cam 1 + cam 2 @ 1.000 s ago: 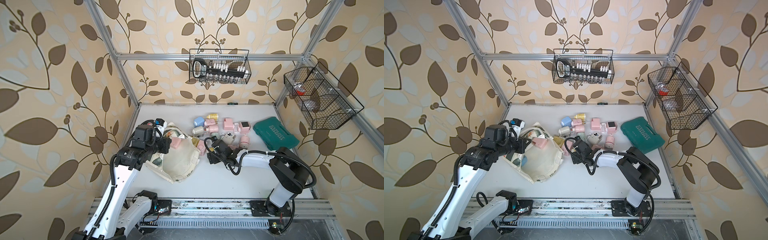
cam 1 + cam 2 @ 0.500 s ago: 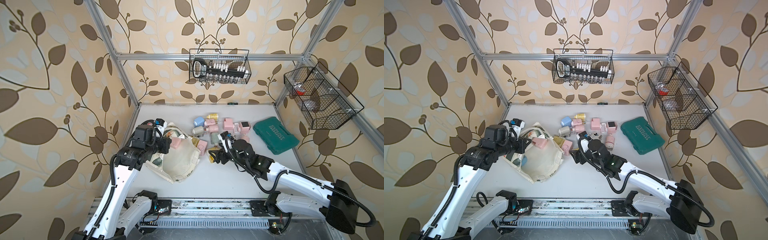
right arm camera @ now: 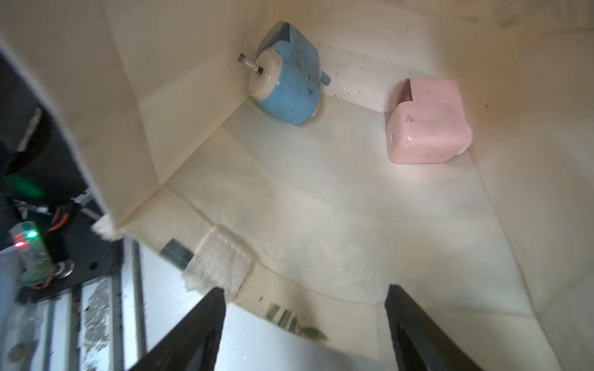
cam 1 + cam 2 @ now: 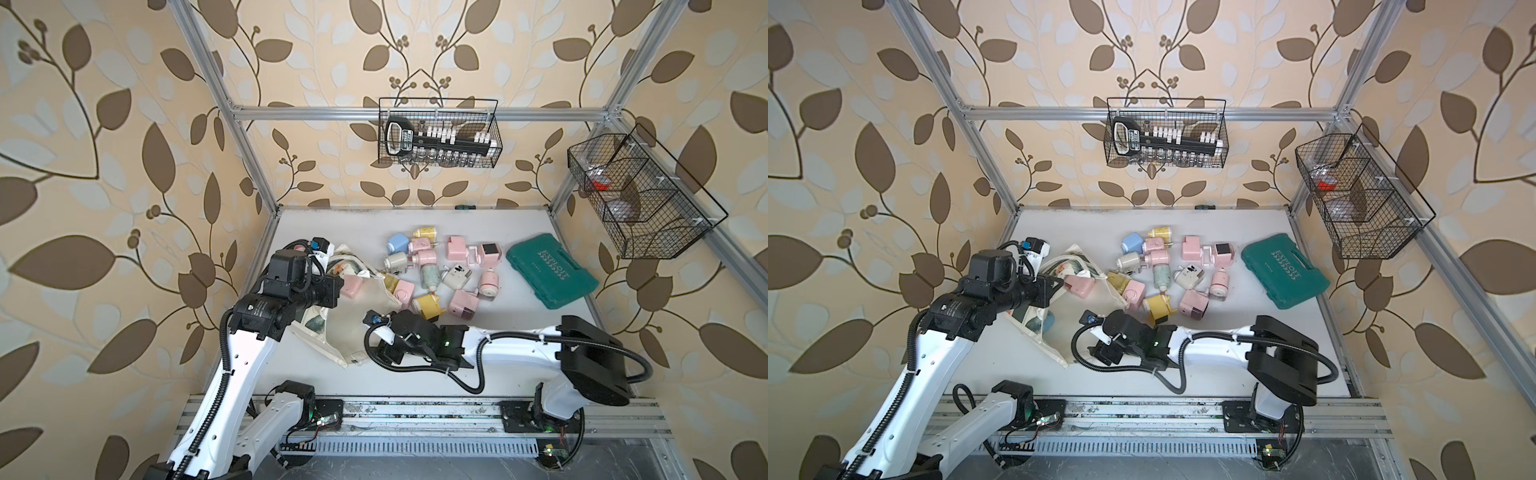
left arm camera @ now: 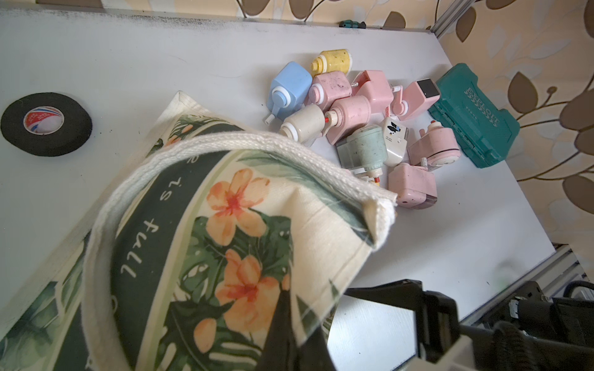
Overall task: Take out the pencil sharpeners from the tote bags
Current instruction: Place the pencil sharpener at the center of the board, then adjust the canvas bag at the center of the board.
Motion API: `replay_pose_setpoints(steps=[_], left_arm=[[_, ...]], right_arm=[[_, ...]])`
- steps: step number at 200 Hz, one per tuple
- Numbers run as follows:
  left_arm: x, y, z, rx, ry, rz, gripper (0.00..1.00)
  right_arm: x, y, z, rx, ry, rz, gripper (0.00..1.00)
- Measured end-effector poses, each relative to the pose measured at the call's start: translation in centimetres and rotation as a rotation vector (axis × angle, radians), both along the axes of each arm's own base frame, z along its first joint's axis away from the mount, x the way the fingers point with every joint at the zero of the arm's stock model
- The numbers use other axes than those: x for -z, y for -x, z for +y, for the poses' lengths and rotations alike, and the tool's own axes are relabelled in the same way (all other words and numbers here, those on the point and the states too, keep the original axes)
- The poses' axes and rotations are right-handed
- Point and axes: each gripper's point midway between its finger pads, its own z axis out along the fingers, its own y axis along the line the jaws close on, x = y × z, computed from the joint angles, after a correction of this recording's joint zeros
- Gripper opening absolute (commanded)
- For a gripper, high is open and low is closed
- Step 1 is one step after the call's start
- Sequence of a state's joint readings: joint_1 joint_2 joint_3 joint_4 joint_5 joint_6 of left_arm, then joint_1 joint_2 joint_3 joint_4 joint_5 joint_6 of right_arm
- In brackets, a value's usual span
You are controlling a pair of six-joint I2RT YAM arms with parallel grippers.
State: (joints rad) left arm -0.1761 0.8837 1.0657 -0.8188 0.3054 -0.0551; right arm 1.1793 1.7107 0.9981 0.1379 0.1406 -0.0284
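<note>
The cream tote bag [image 4: 353, 332] [image 4: 1059, 332] lies at the left of the table with its leaf and flower print [image 5: 225, 225] outward. My left gripper [image 4: 332, 291] [image 5: 289, 308] is shut on the bag's rim and holds the mouth up. Inside the tote bag [image 3: 321, 192] rest a light blue pencil sharpener [image 3: 289, 86] [image 4: 1049, 321] and a pink one [image 3: 427, 122] [image 4: 351, 286]. My right gripper [image 4: 384, 352] [image 3: 305, 308] is open and empty at the bag's mouth, pointing in. Several pencil sharpeners [image 4: 436, 270] [image 4: 1167, 266] [image 5: 353, 128] lie in a loose pile to the right of the bag.
A teal EXPLOIT case [image 4: 550, 276] [image 5: 472, 112] lies right of the pile. A black tape roll [image 5: 45, 123] sits on the table behind the bag. Wire baskets hang on the back wall [image 4: 438, 133] and right wall [image 4: 640, 195].
My right gripper has drawn back from the pile of sharpeners and swung to the front of the bag, now facing its mouth. The left arm has held still.
</note>
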Motion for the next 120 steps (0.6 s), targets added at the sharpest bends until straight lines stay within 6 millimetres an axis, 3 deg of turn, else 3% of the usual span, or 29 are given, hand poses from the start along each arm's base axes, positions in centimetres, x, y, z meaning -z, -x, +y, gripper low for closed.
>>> replay_pose_setpoints(steps=[26, 120], left_arm=[[0.0, 0.0, 0.0, 0.001, 0.0, 0.0, 0.0], [0.1, 0.0, -0.1, 0.006, 0.001, 0.008, 0.0]], right_arm=[[1.1, -3.2, 2.3, 0.039, 0.024, -0.031, 0.8], [1.3, -12.0, 4.8, 0.148, -0.016, -0.026, 0.93]])
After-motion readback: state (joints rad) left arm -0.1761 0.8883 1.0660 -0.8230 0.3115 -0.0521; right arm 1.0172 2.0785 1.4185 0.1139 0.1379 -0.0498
